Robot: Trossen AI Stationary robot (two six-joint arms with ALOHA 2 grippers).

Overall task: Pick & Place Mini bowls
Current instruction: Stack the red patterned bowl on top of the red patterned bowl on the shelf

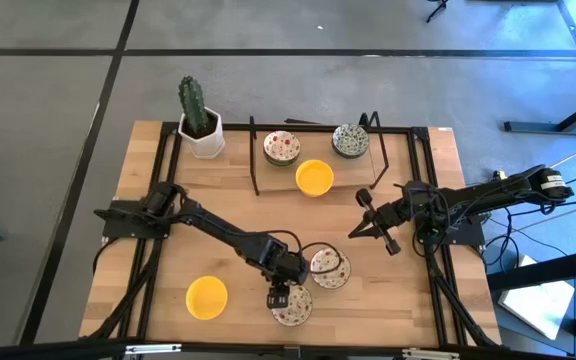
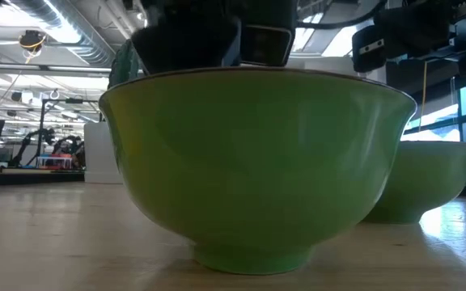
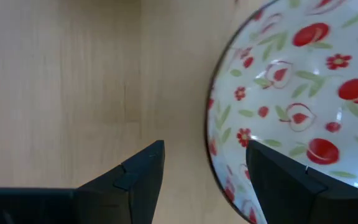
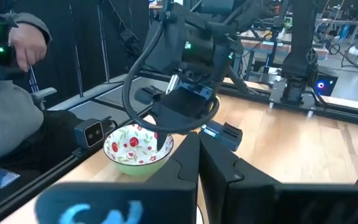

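Right at the near edge of the wooden surface [image 1: 388, 300] sits a mini bowl with red flowers [image 1: 292, 306] inside and green outside. The left gripper [image 1: 278, 296] hangs just over its rim with its jaws partly open – one finger [image 3: 284, 186] over the inside of the bowl, the other [image 3: 135, 180] outside it over bare wood. They are not pinching the bowl. Just beside it is a second flowered bowl [image 1: 329, 267]. A yellow bowl [image 1: 207, 297] lies near the same edge, off to the left.

Farther back, the right gripper [image 1: 356, 230] waits in the air with its jaws squeezed shut – nothing in them.

At the far side stands a black wire rack [image 1: 256, 160]. One more yellow bowl [image 1: 314, 177], a red-speckled bowl [image 1: 282, 148] and a green-grey bowl [image 1: 350, 140] sit there. A cactus in a white pot [image 1: 200, 125] stands in the far left corner.
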